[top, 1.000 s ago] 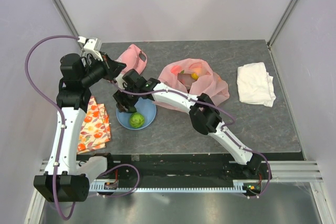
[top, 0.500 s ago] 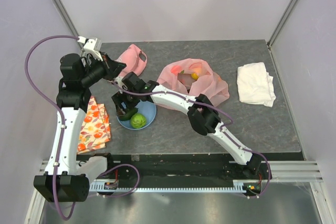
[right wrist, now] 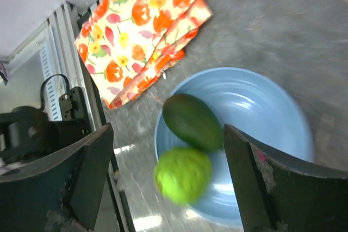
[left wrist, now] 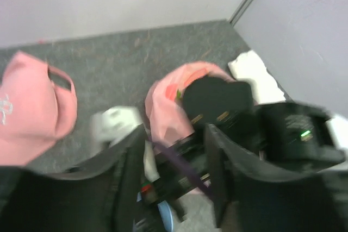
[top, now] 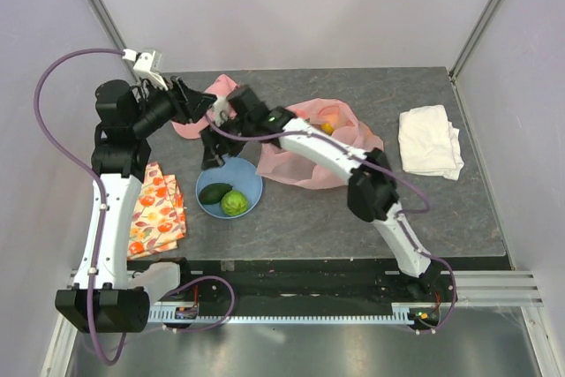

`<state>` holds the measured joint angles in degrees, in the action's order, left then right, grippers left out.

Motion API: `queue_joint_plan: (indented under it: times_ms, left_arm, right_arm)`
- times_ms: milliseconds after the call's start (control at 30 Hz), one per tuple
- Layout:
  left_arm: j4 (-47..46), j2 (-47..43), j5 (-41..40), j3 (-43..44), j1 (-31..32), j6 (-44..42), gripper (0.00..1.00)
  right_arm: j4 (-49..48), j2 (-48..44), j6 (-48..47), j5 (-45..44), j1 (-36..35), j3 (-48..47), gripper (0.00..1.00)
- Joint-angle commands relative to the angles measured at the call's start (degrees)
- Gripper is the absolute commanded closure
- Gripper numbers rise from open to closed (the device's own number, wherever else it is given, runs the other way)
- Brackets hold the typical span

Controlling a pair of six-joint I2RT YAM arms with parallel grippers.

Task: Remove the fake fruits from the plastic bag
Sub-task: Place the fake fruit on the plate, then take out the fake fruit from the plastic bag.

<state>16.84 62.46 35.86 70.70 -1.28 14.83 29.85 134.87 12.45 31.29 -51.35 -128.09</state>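
Right fingers [top: 214,149]: spread wide with nothing between them, hanging over the far-left rim of the blue plate [top: 254,179].
Left fingers [top: 196,110]: parted, nothing seen between them. They sit beyond the plate's far-left side, by the pink cap [top: 221,93]; whether they touch the cap I cannot tell.
Already out: an avocado [top: 214,193] and a green round fruit [top: 233,204] lie side by side on the plate. The avocado's long axis runs left to right across it.
Bag [top: 309,169]: on the table [top: 300,218], off the plate's far-right side, its near edge just beside the rim.
Key relation: the fruit not yet out lies to the right of both pairs of fingers, across the plate from them. A lemon [top: 327,128] shows through the film at the end of the bag farthest from the plate.
Nearer arm: the right one, by my judgement, though its forearm crosses over the bag.
Hidden: that forearm covers the bag mouth from above. The left wrist view is blurred; a red-and-green smudge there, up against the bag, cannot be named. How many fruits remain inside is unclear, as is the lemon's long axis.
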Motion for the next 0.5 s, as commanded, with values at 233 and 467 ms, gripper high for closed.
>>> queue_joint_plan:
  times_ms: [233,467]
  left_arm:
    - [3.71,8.01,-1.66,5.67,6.80,-4.70,0.39]
    - [16.19,15.31,-11.23,8.40,28.42,-29.57,0.30]
  right_arm:
    - [6.97,-27.10,-15.95,-8.23,16.28,17.24,0.18]
    - [7.69,-35.63,-12.45,-16.79,20.41,37.55,0.21]
